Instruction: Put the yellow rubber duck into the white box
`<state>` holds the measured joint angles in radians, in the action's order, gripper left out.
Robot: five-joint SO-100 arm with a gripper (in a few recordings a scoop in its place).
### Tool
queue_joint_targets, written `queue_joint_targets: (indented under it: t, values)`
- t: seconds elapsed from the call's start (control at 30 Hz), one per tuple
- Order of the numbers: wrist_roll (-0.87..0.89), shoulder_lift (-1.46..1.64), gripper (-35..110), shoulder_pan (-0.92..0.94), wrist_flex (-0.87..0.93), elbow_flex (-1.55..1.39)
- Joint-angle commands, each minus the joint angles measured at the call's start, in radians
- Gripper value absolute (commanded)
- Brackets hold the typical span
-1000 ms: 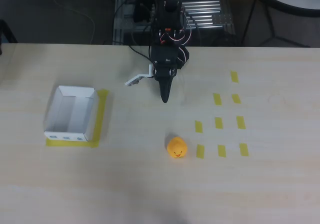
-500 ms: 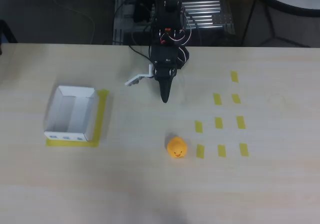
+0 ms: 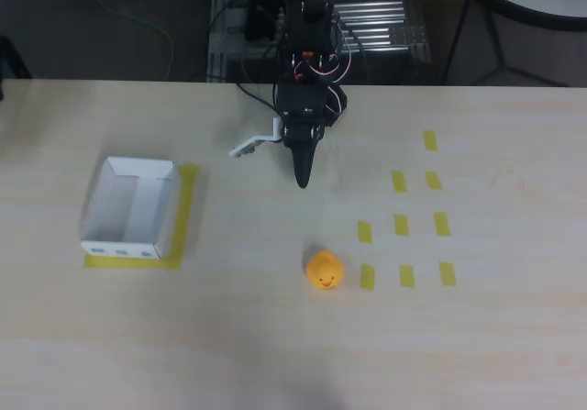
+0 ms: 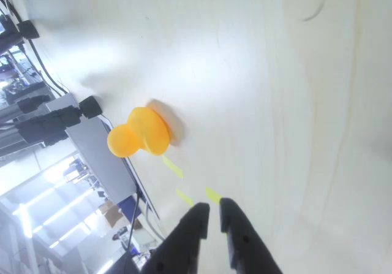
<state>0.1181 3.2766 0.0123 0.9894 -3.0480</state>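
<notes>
Pincer (image 3: 301,179) first: it hangs above the desk (image 3: 275,355) near the far edge, its dark fingers drawn together to a narrow point with only a thin slit between them in the wrist view, and it holds nothing. It points down the desk toward the near side in the overhead view.

The duck (image 3: 325,270) sits upright on the bare desk, some way nearer the camera than the fingertips and slightly to the right of them, just left of a group of yellow tape marks (image 3: 402,225). In the wrist view the duck (image 4: 139,132) lies ahead of the fingertips with open desk between them, so nothing is touching it yet.

The white box (image 3: 130,207) stands well to the left in the overhead view, on a yellow tape outline (image 3: 186,210), empty as far as can be seen, with small bluish marks on its near outer wall.

My reading is that the task is at its very start: the reach toward the duck is not yet made. The next move calls for the fingers to spread wide enough for the rounded body, then for the arm to stretch forward and down over the duck. The toy is round and probably soft, so a squeeze off its middle could push it aside.
</notes>
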Motion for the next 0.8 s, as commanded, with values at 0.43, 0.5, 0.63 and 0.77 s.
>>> queue_joint_targets:
  t: [0.43,0.5,0.63,0.77]
  values:
    - [-0.508,-1.218,42,0.009,0.308,1.313]
    - [-0.545,-1.316,44,-0.006,0.319,1.388]
    - [-0.546,-1.523,49,-0.034,0.407,1.555]
    - [-0.548,-1.694,54,-0.058,0.472,1.686]
